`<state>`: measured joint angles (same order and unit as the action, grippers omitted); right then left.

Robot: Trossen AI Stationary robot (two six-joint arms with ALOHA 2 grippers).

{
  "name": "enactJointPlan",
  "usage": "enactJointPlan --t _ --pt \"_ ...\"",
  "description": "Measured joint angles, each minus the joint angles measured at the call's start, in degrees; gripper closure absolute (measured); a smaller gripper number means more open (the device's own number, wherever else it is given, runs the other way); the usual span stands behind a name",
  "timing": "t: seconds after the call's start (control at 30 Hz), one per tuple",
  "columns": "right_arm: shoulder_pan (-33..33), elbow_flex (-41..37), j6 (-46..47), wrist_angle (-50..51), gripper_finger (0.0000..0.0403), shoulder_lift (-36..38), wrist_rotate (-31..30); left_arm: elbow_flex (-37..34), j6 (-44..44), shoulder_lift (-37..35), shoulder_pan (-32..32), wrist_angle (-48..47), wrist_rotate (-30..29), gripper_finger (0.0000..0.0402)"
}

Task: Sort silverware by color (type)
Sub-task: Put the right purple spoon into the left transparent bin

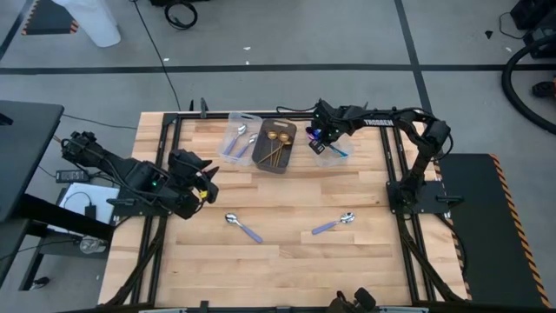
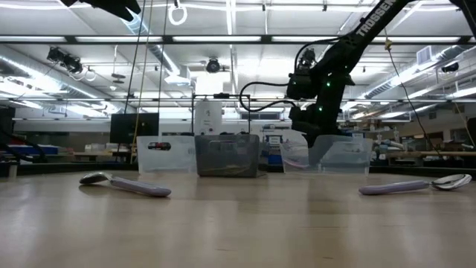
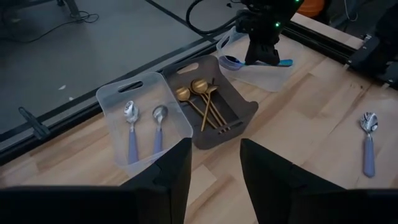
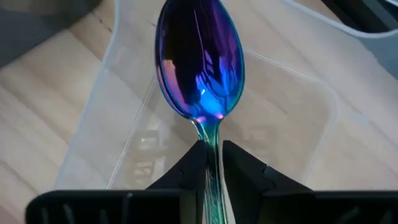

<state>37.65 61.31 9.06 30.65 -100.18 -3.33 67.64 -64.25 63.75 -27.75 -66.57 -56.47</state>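
My right gripper [image 1: 321,139] hangs over the clear bin [image 1: 331,153] at the far right and is shut on an iridescent purple-bowled spoon [image 4: 199,62]. No other spoon lies in that bin. The dark bin [image 1: 276,144] holds gold spoons [image 3: 202,102], and the clear bin [image 1: 240,137] to its left holds two lavender-handled spoons [image 3: 143,127]. Two more lavender-handled spoons [image 1: 244,227] [image 1: 334,224] lie flat on the table. My left gripper [image 3: 214,180] stands open above the table's left side, with nothing between its fingers. My right gripper pinches the spoon's thin neck [image 4: 211,146], just behind the bowl, between its two fingers. The fingers point steeply down and stand across the spoon. The bowl sticks out beside the fingertips, over the clear bin's floor; whether it touches the floor I cannot tell.
The three bins stand side by side along the table's far edge. The wooden top between them and the two loose spoons is bare. A black frame rail [image 3: 329,43] runs along the far edge behind the bins.
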Motion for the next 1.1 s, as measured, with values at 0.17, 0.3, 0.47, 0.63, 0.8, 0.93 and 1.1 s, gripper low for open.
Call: enactJointPlan --t 0.17,0.3,0.47,0.63,0.8,0.93,1.1 --pt "0.0 2.0 0.2 2.6 0.0311 0.0 0.0 0.0 0.0 0.0 0.0 0.0 0.0 0.0257" --pt "0.0 3.5 0.4 4.3 0.0289 0.0 0.0 0.0 0.0 0.0 0.0 0.0 0.0 0.0257" --pt "0.0 5.2 1.6 6.8 0.0274 0.0 0.0 0.0 0.1 0.0 0.0 0.0 0.3 0.0257" --pt "-0.1 8.9 1.9 9.9 0.0270 0.0 0.0 0.0 0.4 0.0 -0.4 0.3 0.8 0.0257" --pt "-0.7 14.9 2.0 15.1 0.0270 0.0 -0.4 0.0 0.3 0.0 -1.5 2.1 2.9 0.0257" --pt "-2.3 20.5 3.4 19.2 0.0270 0.0 -3.8 0.0 0.3 1.2 -2.2 3.0 6.4 0.0257" --pt "-5.6 25.9 6.1 21.3 0.0270 0.1 -3.6 0.0 0.4 3.9 -3.4 2.9 6.9 0.0257"
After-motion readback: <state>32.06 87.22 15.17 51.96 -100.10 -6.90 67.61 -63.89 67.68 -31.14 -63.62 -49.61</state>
